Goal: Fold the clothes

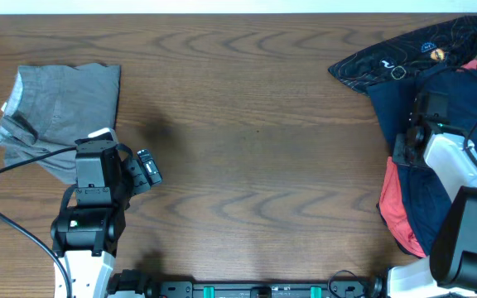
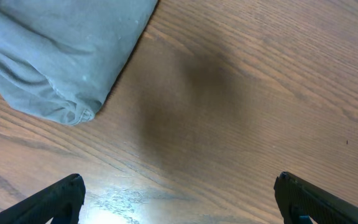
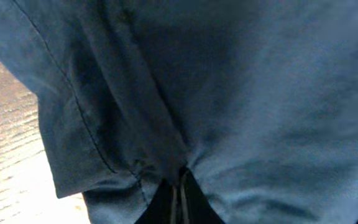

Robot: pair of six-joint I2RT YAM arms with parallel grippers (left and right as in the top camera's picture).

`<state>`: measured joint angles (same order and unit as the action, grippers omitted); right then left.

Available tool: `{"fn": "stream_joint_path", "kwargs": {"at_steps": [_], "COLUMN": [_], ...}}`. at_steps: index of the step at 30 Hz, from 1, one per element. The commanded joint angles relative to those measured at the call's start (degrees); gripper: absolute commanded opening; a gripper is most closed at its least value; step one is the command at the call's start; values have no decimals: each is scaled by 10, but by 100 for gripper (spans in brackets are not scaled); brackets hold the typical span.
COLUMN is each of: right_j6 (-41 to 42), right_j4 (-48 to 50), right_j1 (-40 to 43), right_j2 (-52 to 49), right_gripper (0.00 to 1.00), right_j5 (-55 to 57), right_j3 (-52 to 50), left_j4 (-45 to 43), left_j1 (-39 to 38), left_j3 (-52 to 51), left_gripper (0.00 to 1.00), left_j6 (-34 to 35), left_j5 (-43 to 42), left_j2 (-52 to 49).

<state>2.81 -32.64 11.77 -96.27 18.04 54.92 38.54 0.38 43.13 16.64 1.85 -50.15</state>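
We record the right gripper [image 3: 179, 190] pinching navy trousers [image 3: 241, 93], left gripper [image 2: 179, 200] wide apart, print on the black garment [image 1: 412, 51] too small to read.

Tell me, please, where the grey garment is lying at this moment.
In the overhead view the grey garment lies at the table's left side, just beyond the left tool, far from the navy trousers on the right.

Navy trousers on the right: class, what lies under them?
A red garment peeks out below the navy trousers, and a black printed garment seems to run under their top edge. How far either extends underneath is covered.
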Motion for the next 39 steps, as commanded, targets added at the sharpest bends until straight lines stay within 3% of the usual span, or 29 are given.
{"fn": "stream_joint_path", "kwargs": {"at_steps": [1,11,20,25,31,36,38,39], "right_j6": [4,4,-99,-106,-71,-71,-72,-72], "right_j4": [-5,-99,-127,-102,32,13,-1,-3], "right_j1": [10,10,-12,-67,-160,-239,-264,-278], "right_j2": [24,156,231,224,221,200,182,169], "right_gripper": [1,1,1,2,3,4,10,34], "right_j5": [15,-11,-433,-581,-597,-530,-522,-514], "right_j3": [12,144,193,192,192,191,189,188], "left_j4": [0,0,1,2,2,2,2,0], "left_j1": [3,3,3,3,3,3,3,3], "left_j3": [11,11,11,11,11,11,11,11], "left_gripper": [98,98,98,98,98,98,98,98], "left_j6": [-5,-5,-5,-5,-5,-5,-4,-4], "left_j5": [0,0,0,0,0,0,0,0], "left_j2": [0,0,0,0,0,0,0,0]}}
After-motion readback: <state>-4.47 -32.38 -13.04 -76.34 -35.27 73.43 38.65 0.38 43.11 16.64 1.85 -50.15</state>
